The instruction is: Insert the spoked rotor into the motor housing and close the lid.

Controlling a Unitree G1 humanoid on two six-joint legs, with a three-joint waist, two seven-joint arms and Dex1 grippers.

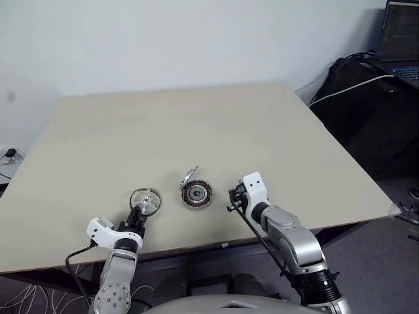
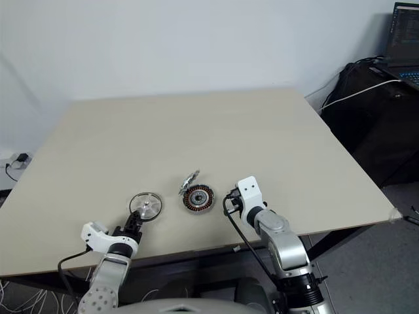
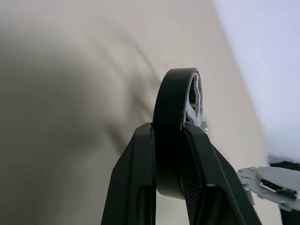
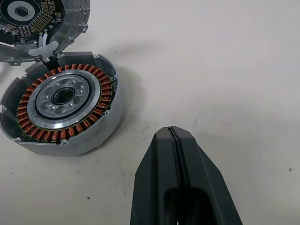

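— How many parts lie on the surface (image 1: 196, 124)?

— Three kinds, one of each: one spoked rotor (image 1: 145, 200) at the near left, one motor housing (image 1: 197, 194) right of it, and one lid (image 1: 188, 176) hinged open at the housing's far rim.

— And end effectors?

— Two: one left end effector (image 1: 139, 215), one right end effector (image 1: 232, 199). One laptop (image 1: 400, 38) sits far right.

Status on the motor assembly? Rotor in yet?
Not yet. Done: the lid is swung open, leaving the motor housing with its copper windings exposed and nothing seated in it. In hand: the left gripper is clamped on the spoked rotor, beside the housing. The right gripper is shut, holding nothing. Left: seat the rotor, close the lid.
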